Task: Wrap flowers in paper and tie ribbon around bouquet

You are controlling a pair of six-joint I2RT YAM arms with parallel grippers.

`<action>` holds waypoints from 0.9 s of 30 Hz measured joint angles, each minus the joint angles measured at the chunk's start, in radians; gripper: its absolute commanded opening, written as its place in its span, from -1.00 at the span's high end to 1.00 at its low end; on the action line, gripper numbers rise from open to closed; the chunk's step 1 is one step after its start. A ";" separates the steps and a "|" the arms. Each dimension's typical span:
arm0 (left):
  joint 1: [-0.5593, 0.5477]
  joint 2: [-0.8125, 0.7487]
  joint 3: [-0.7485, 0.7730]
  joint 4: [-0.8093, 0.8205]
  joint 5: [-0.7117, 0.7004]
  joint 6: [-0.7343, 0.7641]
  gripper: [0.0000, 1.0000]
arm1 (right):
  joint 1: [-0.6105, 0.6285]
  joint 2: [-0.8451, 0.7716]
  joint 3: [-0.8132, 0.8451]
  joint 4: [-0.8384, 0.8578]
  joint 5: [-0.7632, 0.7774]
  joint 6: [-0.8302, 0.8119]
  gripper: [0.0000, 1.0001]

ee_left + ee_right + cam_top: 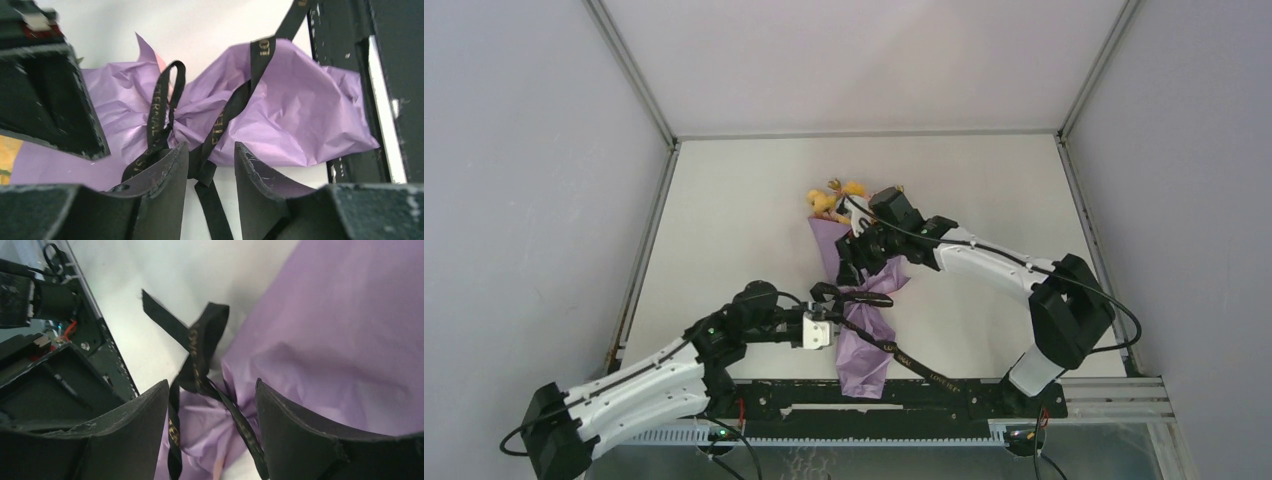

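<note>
The bouquet lies lengthwise on the white table, its lilac paper narrowing toward the near edge. Yellow flowers poke out of the far end. A black ribbon with gold lettering is looped around the cone's waist, and one tail runs off to the near right. My left gripper is open at the waist from the left. A ribbon strand hangs loose between its fingers. My right gripper hovers open just beyond the knot, with ribbon loops and crumpled paper showing between its fingers.
A black mounting rail runs along the table's near edge, just under the cone's tip. Pale enclosure walls with metal corner posts close in the table on the left, right and far sides.
</note>
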 measured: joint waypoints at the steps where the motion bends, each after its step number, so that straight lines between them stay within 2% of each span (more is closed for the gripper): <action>1: -0.005 0.029 0.000 0.008 -0.002 0.022 0.15 | -0.010 -0.011 -0.001 -0.027 0.005 -0.012 -0.40; 5: -0.010 0.106 0.003 0.013 -0.048 0.073 0.20 | -0.026 -0.025 -0.019 -0.093 0.011 -0.043 -0.26; 7: 0.006 0.112 0.014 -0.012 -0.059 0.085 0.12 | -0.022 -0.037 -0.048 -0.111 0.011 -0.053 -0.24; 9: 0.089 0.111 0.053 -0.094 -0.021 0.119 0.00 | -0.013 -0.072 -0.103 -0.099 0.008 -0.059 -0.21; 13: 0.223 0.111 0.128 -0.194 0.003 0.197 -0.17 | 0.010 -0.211 -0.273 -0.004 -0.009 -0.039 -0.18; 16: 0.239 0.131 0.137 -0.204 0.013 0.245 -0.28 | 0.044 -0.274 -0.359 0.094 -0.009 -0.001 -0.20; 20: 0.254 0.221 0.137 -0.144 0.018 0.281 -0.48 | 0.107 -0.264 -0.423 0.227 -0.008 0.054 -0.21; 23: 0.258 0.277 0.134 -0.082 0.019 0.299 -0.43 | 0.124 -0.225 -0.428 0.279 -0.006 0.070 -0.18; 27: 0.258 0.323 0.113 0.016 0.017 0.317 -0.26 | 0.124 -0.190 -0.428 0.314 -0.008 0.077 0.03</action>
